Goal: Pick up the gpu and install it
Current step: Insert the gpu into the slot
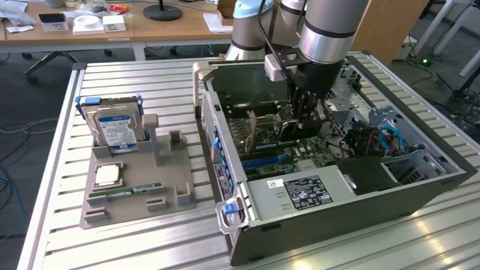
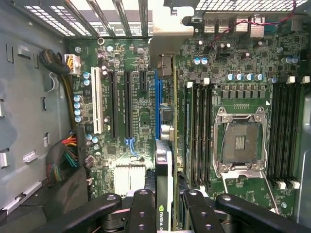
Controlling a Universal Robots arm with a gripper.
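- closest to your wrist camera, the black two-fingered gripper (image 2: 164, 211) is clenched on the gpu (image 2: 164, 165), a thin dark card with a green logo on its upper edge. the black metal fingers (image 2: 141, 208) pinch it from both flat sides so it hangs on edge, connector side down, which is how a slot takes it.
- just beneath the card you see the long blue expansion slot (image 2: 157, 97) running the same way. the card sits in line with it, which i judge to be the alignment for seating. you cannot tell from here whether its edge is already in the slot.
- at the card's far end, a silver metal bracket (image 2: 167, 41) points at the slotted rear wall of the case, where such brackets fasten.
- off to one side on the green motherboard (image 2: 141, 121), the open silver processor socket (image 2: 240, 141) stands well apart from the card, so the grip has room around it.
- in the exterior view, the gripper (image 1: 304, 121) reaches straight down into the open grey computer case (image 1: 420, 183). the case lies on its side, so the board faces up and the card (image 1: 296, 134) can come in from above.
- farther off, toward the exterior view's left, a grey plastic parts tray (image 1: 176, 197) sits on the slatted metal table (image 1: 112, 247). it props the silver hard drive with a blue-white label (image 1: 116, 132) upright and holds the narrow green memory stick (image 1: 127, 192) on its long edge, each ready for a clean grasp.
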